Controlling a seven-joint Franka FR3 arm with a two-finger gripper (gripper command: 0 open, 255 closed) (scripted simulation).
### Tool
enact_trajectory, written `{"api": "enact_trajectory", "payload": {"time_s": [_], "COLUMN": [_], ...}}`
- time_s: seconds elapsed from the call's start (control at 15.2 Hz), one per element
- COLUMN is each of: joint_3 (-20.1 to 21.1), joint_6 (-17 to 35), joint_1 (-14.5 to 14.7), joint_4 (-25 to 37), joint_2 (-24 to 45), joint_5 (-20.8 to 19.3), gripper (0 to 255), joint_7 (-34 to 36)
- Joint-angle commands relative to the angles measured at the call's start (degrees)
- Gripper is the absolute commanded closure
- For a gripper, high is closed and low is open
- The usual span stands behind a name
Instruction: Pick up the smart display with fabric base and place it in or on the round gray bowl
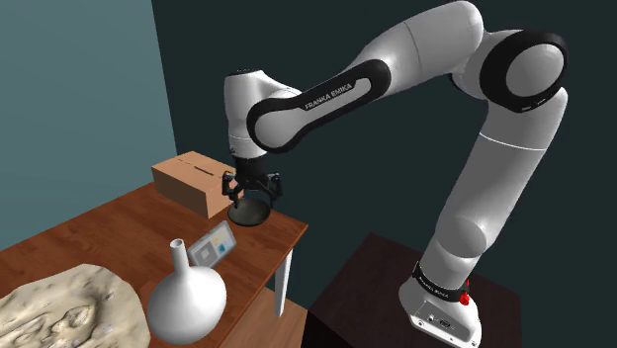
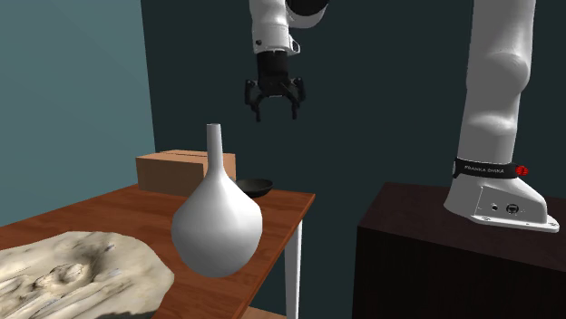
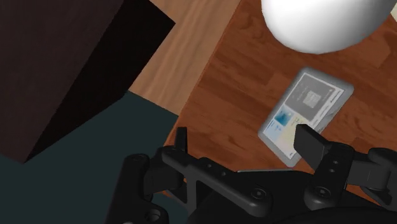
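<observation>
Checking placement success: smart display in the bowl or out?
Out. The smart display sits on the wooden table beside the white vase, apart from the dark bowl.

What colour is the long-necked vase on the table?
Plain white, with no pattern. The vase shows best in the second exterior view.

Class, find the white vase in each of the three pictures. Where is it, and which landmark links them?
Shoulder view: white vase at the bottom, left of middle, on the wooden table.
Second exterior view: centre foreground, in front of the brown box.
Wrist view: its round body lies beyond the smart display from the gripper.
Shared landmark: the wooden table beneath it.
</observation>
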Motion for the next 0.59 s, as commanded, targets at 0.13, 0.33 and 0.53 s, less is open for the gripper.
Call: {"api": "enact_trajectory", "payload": {"time_s": [0.13, 0.33, 0.53], "joint_3": [-0.9, -3.2, -5.9], "joint_6": [0.8, 0.4, -0.6], "joint_1": [2.7, 5.8, 9.0], "joint_4": [8.0, 14.3, 21.3], "joint_2": [12.3, 20.1, 27.4], "joint_5": [-8.2, -12.4, -15.3], "gripper": [0, 0, 0], "joint_7": [12.2, 19.0, 24.4]}}
